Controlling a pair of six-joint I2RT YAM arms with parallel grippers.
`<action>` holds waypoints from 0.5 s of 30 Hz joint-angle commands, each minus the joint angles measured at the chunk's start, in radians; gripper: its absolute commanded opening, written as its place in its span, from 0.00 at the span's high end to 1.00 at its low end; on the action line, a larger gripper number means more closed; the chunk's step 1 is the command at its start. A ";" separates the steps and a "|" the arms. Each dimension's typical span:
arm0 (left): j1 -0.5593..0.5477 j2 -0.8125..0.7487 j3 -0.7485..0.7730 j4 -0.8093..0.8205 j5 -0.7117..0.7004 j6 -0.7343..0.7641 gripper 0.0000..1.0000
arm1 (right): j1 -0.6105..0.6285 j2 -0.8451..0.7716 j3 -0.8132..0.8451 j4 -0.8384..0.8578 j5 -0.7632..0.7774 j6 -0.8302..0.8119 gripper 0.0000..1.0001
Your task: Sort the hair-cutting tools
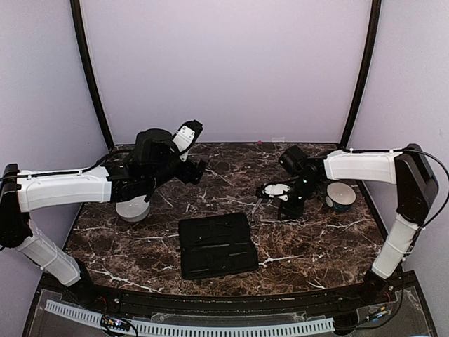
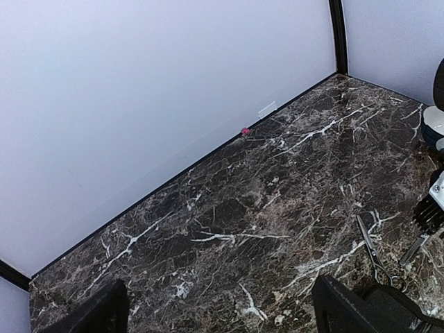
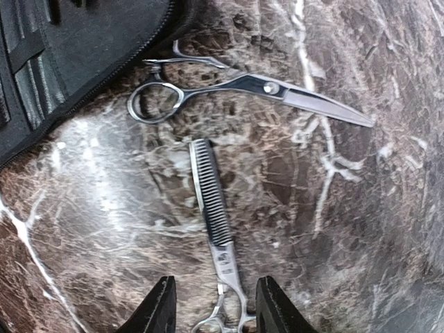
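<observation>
Two silver scissors lie on the dark marble table (image 1: pixel 316 246). The plain scissors (image 3: pixel 243 87) lie crosswise, ring handle beside the black case (image 3: pixel 62 48). The thinning scissors (image 3: pixel 211 201), with a dark toothed blade, lie below them. My right gripper (image 3: pixel 215 312) is open and low over the table, its fingers either side of the thinning scissors' ring handles, not closed on them. It is right of the case in the top view (image 1: pixel 289 209). My left gripper (image 2: pixel 218 312) is open and empty, held high over the back left (image 1: pixel 198 170). It sees the plain scissors (image 2: pixel 374 253) at right.
The flat black case (image 1: pixel 216 246) lies open at centre front. One white bowl (image 1: pixel 132 209) stands under my left arm at the left. Another bowl, white inside and dark blue outside, stands at the right, by my right arm. Walls close in the back and sides.
</observation>
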 commanded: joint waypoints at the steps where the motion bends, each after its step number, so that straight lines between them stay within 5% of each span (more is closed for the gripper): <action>1: -0.011 -0.011 0.013 -0.006 -0.014 0.022 0.06 | -0.036 0.046 0.051 0.004 -0.003 -0.090 0.57; 15: -0.028 0.003 0.019 -0.016 -0.023 0.041 0.06 | -0.045 0.142 0.077 -0.064 -0.074 -0.152 0.53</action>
